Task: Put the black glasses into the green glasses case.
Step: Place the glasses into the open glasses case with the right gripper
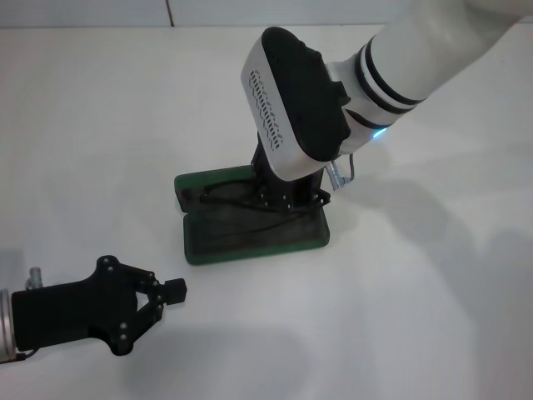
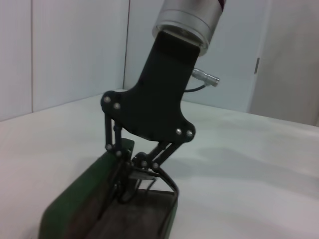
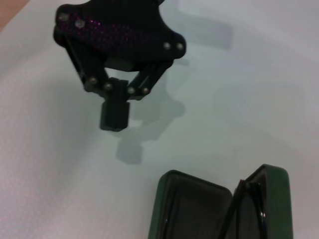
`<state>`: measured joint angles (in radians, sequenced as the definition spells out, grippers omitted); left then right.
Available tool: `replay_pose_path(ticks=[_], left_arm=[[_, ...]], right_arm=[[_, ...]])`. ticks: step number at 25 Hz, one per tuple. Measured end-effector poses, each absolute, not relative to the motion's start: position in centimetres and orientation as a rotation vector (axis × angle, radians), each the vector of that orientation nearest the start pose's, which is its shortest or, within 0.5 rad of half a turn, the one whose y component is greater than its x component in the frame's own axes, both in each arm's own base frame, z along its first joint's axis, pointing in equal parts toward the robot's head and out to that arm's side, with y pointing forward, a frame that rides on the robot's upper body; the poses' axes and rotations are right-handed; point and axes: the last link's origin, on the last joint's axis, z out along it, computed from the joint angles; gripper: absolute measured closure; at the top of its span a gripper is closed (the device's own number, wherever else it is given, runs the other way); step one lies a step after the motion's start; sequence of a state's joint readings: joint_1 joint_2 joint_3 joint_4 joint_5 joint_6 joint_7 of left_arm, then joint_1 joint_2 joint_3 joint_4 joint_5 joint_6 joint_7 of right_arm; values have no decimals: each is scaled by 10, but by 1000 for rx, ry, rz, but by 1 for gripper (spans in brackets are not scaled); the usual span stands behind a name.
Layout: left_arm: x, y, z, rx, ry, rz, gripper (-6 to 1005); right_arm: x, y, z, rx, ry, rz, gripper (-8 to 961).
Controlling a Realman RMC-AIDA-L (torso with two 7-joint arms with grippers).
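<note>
Head view shows the right claw [image 1: 287, 196] reaching straight down into the open green glasses case [image 1: 250, 218], which lies flat on the white bench [image 1: 100, 125] directly beneath it, both halves spread, one to the far side of the claw and one to the near side. The black glasses [image 1: 237, 200] sit inside the case right under the claw, thin dark frame lines showing against the lining just to the left of its tip. In the left wrist view the right claw [image 2: 144, 172] has its fingers [image 2: 167, 180] drawn close together down at the case [image 2: 84, 196], pinched on the thin black glasses [image 2: 130, 185] where the frame stands near the raised green wall; the frame reaches down to the dark lining below the fingertips. The right wrist view looks past the case [image 3: 271, 199], where a slim temple arm of the glasses [image 3: 234, 206] crosses the ridge between the two halves. The left claw [image 1: 171, 290] hovers low over the bench well to the near left of the right claw, apart from the case, its fingers [image 3: 113, 109] pressed together on nothing.
</note>
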<state>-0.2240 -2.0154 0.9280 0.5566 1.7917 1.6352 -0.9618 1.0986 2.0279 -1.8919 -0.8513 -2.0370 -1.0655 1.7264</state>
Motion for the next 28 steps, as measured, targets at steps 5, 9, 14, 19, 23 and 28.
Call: replay_pose_path(ticks=[5, 9, 14, 19, 23, 28], left_arm=[[-330, 226, -10, -2760, -423, -700, 932], [-330, 225, -10, -2759, -426, -698, 931], [-330, 225, -10, -2760, -426, -698, 930], [-330, 225, -10, -2760, -426, -699, 929], [-330, 225, -10, -2760, -425, -699, 929], [-330, 225, -10, -2760, -426, -700, 928]], right_arm=[[49, 382, -117, -2956, -737, -379, 800], [49, 383, -118, -2953, -733, -373, 799], [50, 383, -118, -2954, -726, -372, 798], [50, 381, -117, -2961, -724, -374, 797], [48, 379, -117, -2972, -727, -368, 793], [46, 372, -117, -3026, -709, -340, 786]])
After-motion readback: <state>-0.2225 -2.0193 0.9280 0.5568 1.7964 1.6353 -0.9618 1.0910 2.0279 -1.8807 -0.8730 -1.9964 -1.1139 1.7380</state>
